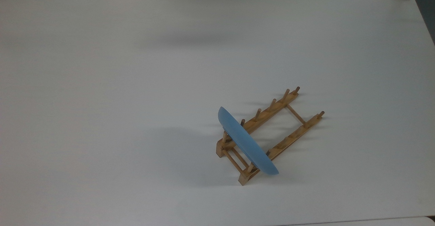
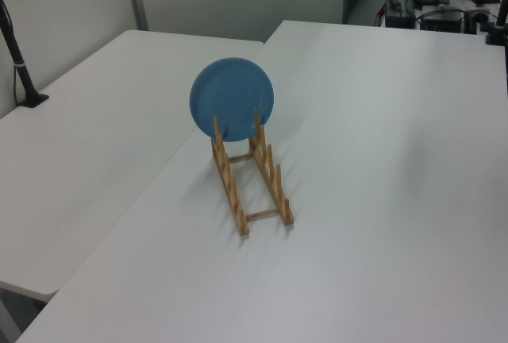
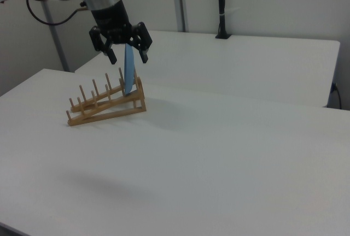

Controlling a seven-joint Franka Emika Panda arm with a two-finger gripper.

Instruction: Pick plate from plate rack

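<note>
Overhead, the gripper hangs spread — plate upright in the plate rack.

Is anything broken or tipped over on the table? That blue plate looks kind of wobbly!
Nothing looks broken or spilled. The plate stands on edge in the end slot of the plate rack, leaning a little against the pegs, as it should. The rack sits flat on the table. The gripper, fingers open, is seen in front of the plate.
</note>
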